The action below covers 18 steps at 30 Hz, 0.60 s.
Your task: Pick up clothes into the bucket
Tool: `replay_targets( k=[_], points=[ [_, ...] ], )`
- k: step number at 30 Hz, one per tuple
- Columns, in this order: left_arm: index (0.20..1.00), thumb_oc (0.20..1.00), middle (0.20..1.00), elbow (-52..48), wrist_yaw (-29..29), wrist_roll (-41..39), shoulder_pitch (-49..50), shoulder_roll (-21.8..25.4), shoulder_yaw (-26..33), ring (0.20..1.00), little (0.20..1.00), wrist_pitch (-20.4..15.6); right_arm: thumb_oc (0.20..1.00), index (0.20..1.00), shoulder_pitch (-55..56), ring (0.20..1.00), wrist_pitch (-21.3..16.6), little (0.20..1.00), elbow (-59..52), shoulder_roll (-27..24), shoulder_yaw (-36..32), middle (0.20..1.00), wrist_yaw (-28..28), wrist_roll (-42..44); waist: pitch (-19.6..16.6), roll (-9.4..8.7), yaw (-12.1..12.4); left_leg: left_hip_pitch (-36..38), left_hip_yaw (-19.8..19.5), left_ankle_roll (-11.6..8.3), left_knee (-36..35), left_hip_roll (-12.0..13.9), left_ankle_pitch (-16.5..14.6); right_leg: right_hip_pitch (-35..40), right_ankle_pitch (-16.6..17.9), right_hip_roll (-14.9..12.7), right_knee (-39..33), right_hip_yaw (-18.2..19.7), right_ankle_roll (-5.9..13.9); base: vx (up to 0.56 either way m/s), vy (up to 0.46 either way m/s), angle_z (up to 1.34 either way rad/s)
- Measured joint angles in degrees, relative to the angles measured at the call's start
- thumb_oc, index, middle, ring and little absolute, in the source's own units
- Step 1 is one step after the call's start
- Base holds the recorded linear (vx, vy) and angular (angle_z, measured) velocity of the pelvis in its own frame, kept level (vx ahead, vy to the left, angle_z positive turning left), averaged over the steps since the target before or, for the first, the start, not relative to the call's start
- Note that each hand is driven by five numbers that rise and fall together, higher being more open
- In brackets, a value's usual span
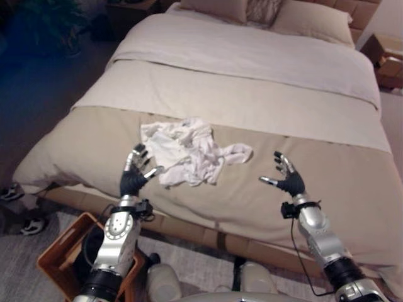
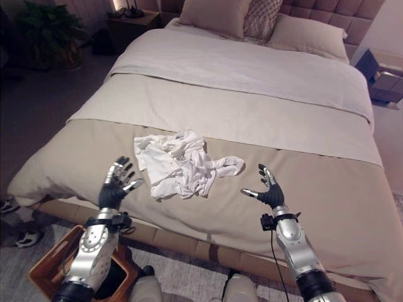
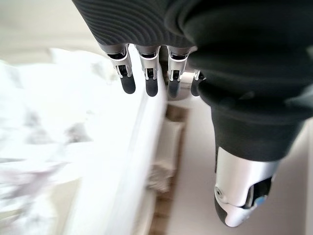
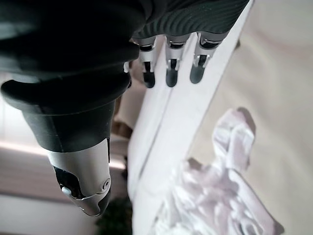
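- Your target, the white crumpled garment (image 1: 189, 151), lies on the beige bedspread (image 1: 264, 207) near the foot edge of the bed, a sleeve-like end trailing toward the robot's right.
- Your left robot hand (image 1: 134, 176) hovers just beside the garment's left edge — fingers spread and straight, holding nothing.
- Your right robot hand (image 1: 287, 177) hangs over bare bedspread, apart from the cloth on its right side; fingers are extended, thumb out, empty too.
- The bucket reads as an orange-brown crate (image 1: 63, 251) on the floor below your left arm, by the bed's foot.
- Pillows (image 2: 245, 16) sit at the head of the bed, well apart from the garment.
- A pair of shoes (image 1: 22, 211) rests on the floor at the bed's left corner.
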Motion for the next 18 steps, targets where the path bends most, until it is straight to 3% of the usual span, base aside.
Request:
replay_targets(
  k=[1,3,4,7,8,9,11,18],
  points=[
    [1.0,1.0,1.0,0.3,-0.6,-0.1,0.6,0.6,0.3,1.0,1.0,0.2,1.0,1.0,-3.2,1.0,0.4,1.0,1.8,1.4,0.0,1.0,-0.8,-1.1,0.8,-0.09,1.1,0.6,0.8,0.22,1.0,-0.2,-0.8,-0.6,1.2,0.2,-0.8,2.3,0.65,0.08,0.263,-1.0],
    [1.0,1.0,1.0,-0.1,-2.0,-0.6,2.2,1.9,-0.1,1.0,1.0,0.8,1.0,1.0,-5.6,1.0,0.9,1.0,3.1,2.7,0.7,1.0,-1.5,-3.2,0.7,-1.35,1.2,-0.2,5.1,2.85,2.6,-1.4,-2.1,-1.0,1.7,-2.0,-3.6,2.6,0.64,-0.04,0.241,-0.81],
    [1.0,1.0,1.0,-0.3,-2.3,-1.0,2.3,2.0,-0.1,1.0,1.0,0.8,1.0,1.0,-6.3,1.0,0.9,1.0,3.2,2.7,0.7,1.0,-1.8,-3.6,0.9,-1.02,1.3,-0.5,6.2,3.15,2.6,-1.1,-2.1,-1.3,1.7,-2.3,-3.4,2.1,0.93,-0.15,0.128,-0.7],
    [1.0,1.0,1.0,-0.8,-2.7,-2.2,1.1,4.4,-1.2,1.0,1.0,0.6,1.0,1.0,-12.3,1.0,1.2,1.0,8.1,2.2,1.5,1.0,-4.0,-5.7,2.9,-0.35,2.5,-4.6,9.9,4.39,3.8,-1.6,-1.1,-8.4,0.2,-4.8,7.0,0.5,3.46,-0.18,0.152,-0.53],
    [1.0,1.0,1.0,-1.4,-2.8,-2.7,0.1,5.8,-2.0,1.0,1.0,0.5,1.0,1.0,-16.1,1.0,2.2,1.0,10.9,0.7,2.9,1.0,-4.8,-6.7,3.8,-1.71,2.5,-6.6,10.6,4.45,4.6,-3.0,-1.2,-8.2,0.4,-6.0,5.5,0.0,4.32,-0.15,0.175,-0.3],
    [1.0,1.0,1.0,-1.5,-2.8,-3.1,-0.8,5.5,-2.5,1.0,1.0,0.4,1.0,1.0,-20.0,1.0,2.7,1.0,12.5,-0.4,2.9,1.0,-5.5,-7.6,6.6,0.24,2.6,-7.9,10.6,4.3,5.1,-2.5,-0.9,-8.8,2.6,-5.4,3.8,-0.2,5.0,-0.09,0.119,-0.11],
    [1.0,1.0,1.0,-1.8,-2.7,-3.2,-1.6,5.0,-3.2,1.0,1.0,0.0,1.0,1.0,-25.7,1.0,3.7,1.0,17.3,-2.9,4.5,1.0,-6.8,-9.8,9.9,2.01,2.6,-9.9,10.8,4.28,5.1,-2.5,0.1,-9.8,4.7,-5.1,1.6,-0.1,4.89,-0.05,0.082,-0.09],
    [1.0,1.0,1.0,-3.0,-0.2,-2.0,-5.2,4.7,-3.5,1.0,1.0,-0.9,1.0,1.0,-36.1,1.0,5.4,1.0,22.6,-11.0,9.1,1.0,-10.0,-16.1,15.9,1.86,2.9,-17.7,10.4,4.33,7.4,-2.5,1.3,-16.8,6.4,-5.1,2.4,-0.1,4.4,-0.05,0.004,0.0]
  ],
)
